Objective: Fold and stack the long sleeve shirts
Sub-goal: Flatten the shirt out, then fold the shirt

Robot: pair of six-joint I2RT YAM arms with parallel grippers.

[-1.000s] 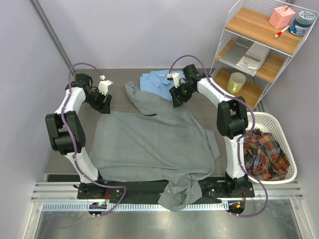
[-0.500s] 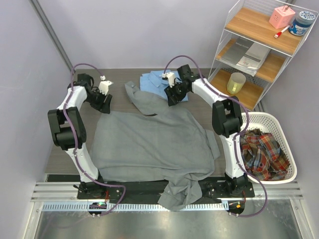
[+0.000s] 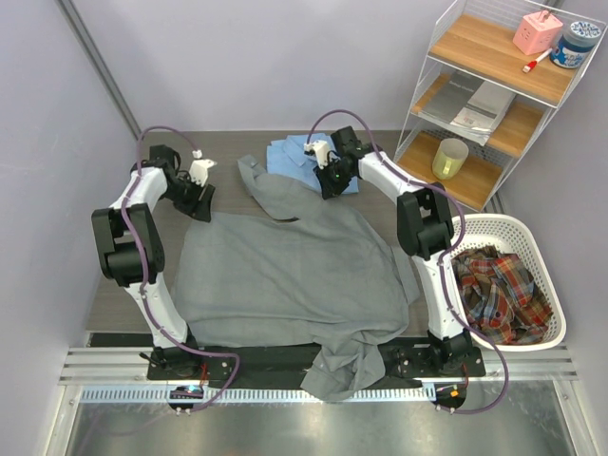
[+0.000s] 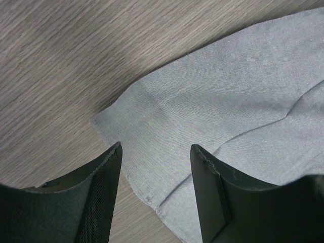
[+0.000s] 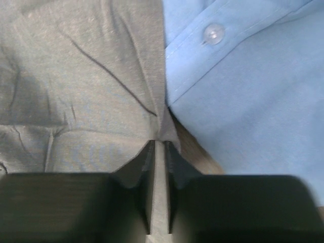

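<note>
Your right gripper is squeezing almost closed on a thin fold of the grey shirt, at its far edge up near the collar. The light blue shirt is lying folded just past that fold. It is touching the grey shirt's far edge, and one button is showing.

Your left gripper is hanging with its jaws apart and is holding nothing. It is sitting right over the grey shirt's far left corner, and that corner is lying flat on the table.

The grey shirt is lying spread wide between your two arms, not folded yet. One floppy part is spilling off its near side, down by the arm bases.

It looks like you are starting the first fold — one side is pinched and the other is waiting. Next you are probably going to want the left gripper to drop down and pinch its corner too. Then both grippers can lift together and carry the far edge toward the grey shirt's near side.

Be careful that the right pinch is grabbing only grey cloth, because the blue shirt is lying so close to it.
</note>
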